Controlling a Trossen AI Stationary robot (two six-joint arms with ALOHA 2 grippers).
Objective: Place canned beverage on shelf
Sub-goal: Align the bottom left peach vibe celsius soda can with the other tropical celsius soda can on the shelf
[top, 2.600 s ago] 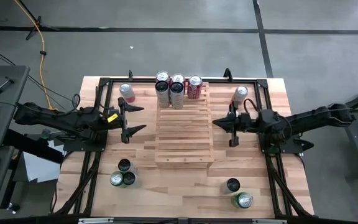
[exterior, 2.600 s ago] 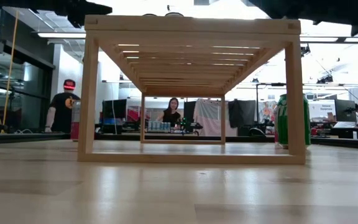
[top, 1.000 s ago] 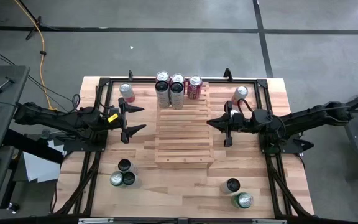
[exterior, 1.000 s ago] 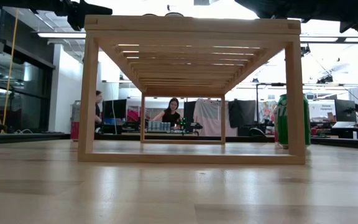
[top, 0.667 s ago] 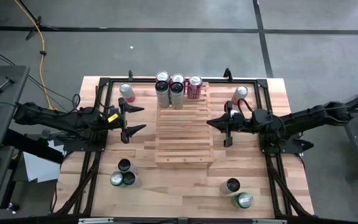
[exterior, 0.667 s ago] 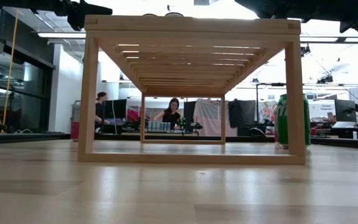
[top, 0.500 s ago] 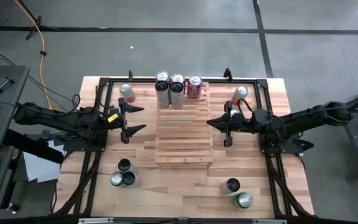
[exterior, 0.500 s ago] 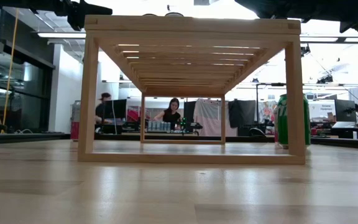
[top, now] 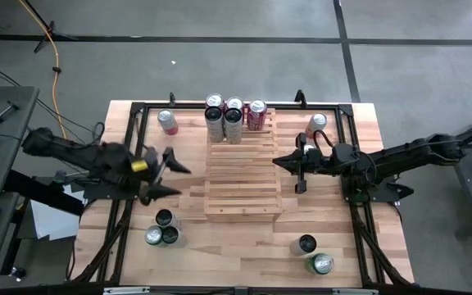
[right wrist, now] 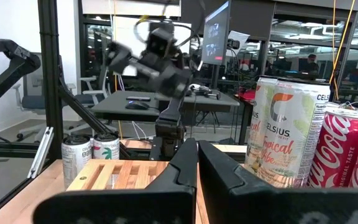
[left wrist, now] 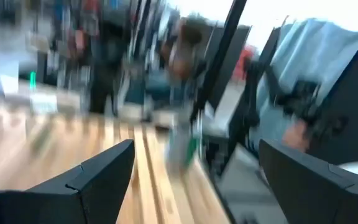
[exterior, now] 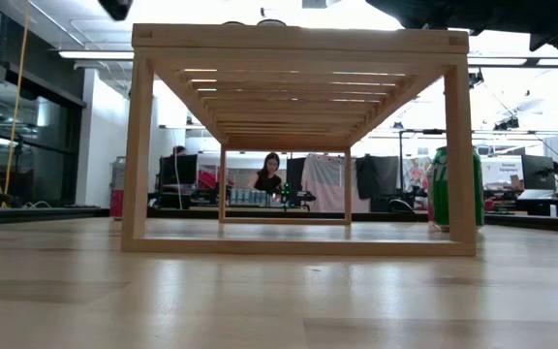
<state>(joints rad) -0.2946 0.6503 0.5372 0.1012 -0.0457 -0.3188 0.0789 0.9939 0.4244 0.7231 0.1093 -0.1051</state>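
So the shelf sits in the middle of the worktop, and it's already got a bunch of cans packed together at its far end. The rest of the slats are bare. Loose ones are scattered around on the worktop: a trio of cans at the near left corner, a pair of cans at the near right, a red can at far left and two more cans at far right.

The left end effector is off the shelf's left side with its fingers spread wide and nothing between them, angled toward the near left trio. It shows up blurred, so I'd say it's mid-swing. My read is this is the reach-for-a-can step, and one of those three is the target.

The right end effector hangs just beside the shelf's right edge, clenched with nothing in it. Looks like it's just waiting.

Next move as I see it: the left one has to drop over a single can from the trio. They're touching or nearly so, so the fingers need to slip around one without knocking its neighbours. Then lift it, carry it over and set it upright on the free slats, clear of the group at the far end.
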